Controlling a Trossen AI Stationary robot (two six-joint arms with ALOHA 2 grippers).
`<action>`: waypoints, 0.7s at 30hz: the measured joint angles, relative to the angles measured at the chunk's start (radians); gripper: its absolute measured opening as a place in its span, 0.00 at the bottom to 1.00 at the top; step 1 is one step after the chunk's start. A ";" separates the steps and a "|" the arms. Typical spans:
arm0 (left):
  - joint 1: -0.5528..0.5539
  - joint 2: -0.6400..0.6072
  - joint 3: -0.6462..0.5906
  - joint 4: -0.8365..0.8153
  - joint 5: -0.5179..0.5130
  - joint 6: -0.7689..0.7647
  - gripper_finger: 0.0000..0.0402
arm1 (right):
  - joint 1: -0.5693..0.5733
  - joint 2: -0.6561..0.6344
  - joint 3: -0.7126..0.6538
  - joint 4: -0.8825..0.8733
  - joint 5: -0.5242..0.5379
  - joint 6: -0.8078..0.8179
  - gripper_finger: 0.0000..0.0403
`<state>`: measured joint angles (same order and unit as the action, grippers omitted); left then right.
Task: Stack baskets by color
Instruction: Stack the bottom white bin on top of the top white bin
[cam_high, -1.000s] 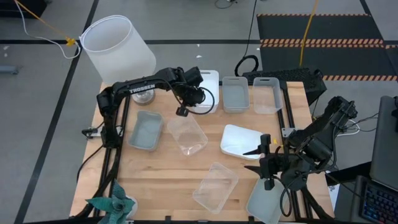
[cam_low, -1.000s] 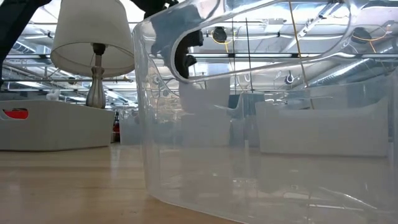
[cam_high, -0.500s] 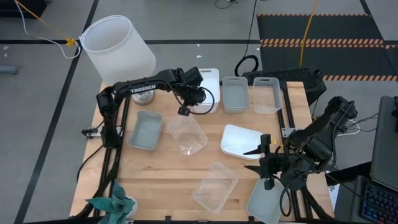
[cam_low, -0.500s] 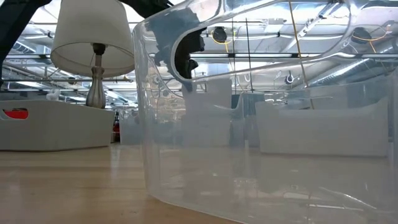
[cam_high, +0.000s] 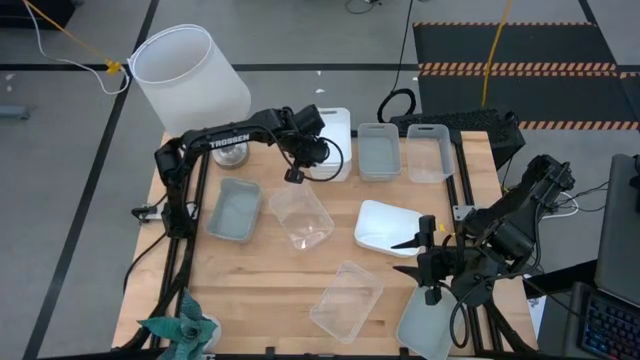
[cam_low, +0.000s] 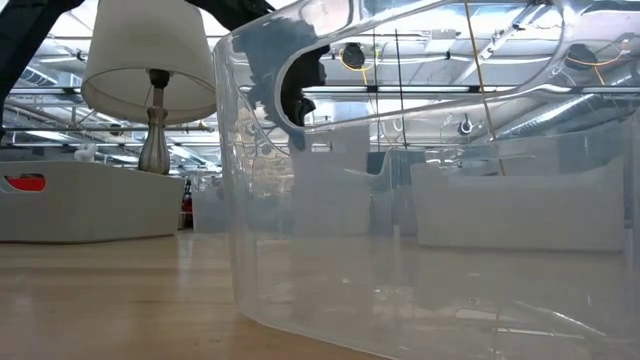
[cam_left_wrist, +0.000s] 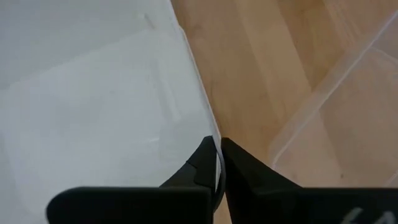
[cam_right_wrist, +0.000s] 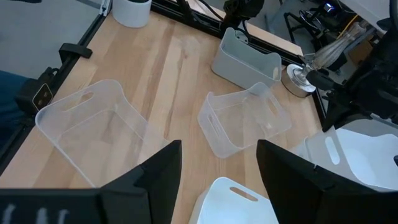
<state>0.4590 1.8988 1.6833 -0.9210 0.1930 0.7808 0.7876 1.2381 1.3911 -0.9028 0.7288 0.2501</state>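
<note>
Overhead, the wooden table (cam_high: 270, 285) carries the baskets: a white basket (cam_high: 335, 135), a grey basket (cam_high: 378, 153) and a clear one (cam_high: 430, 152) along the far edge, another grey basket (cam_high: 234, 210) at the left, two clear baskets (cam_high: 301, 217) (cam_high: 346, 300) mid-table, and an upright white basket (cam_high: 388, 229). The left gripper (cam_left_wrist: 217, 163) is pinched together on the far white basket's rim. The right gripper (cam_right_wrist: 217, 162) hangs spread apart near the table's right front corner.

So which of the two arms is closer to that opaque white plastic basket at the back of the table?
The left. Its end effector is pinching that white basket's rim. The right end effector waits open at the table's front right, beside another white basket.
</note>
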 joint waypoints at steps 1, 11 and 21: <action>0.001 0.000 0.000 0.000 0.000 -0.001 0.04 | 0.000 0.000 0.000 0.000 0.000 0.000 0.50; 0.002 0.010 0.000 0.010 -0.002 0.010 0.04 | 0.000 0.000 0.000 0.000 0.000 0.000 0.50; -0.003 0.023 0.000 0.004 -0.007 0.019 0.03 | 0.000 0.000 0.000 0.000 0.000 0.000 0.50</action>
<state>0.4561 1.9221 1.6833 -0.9169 0.1860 0.7998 0.7872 1.2381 1.3911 -0.9024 0.7288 0.2497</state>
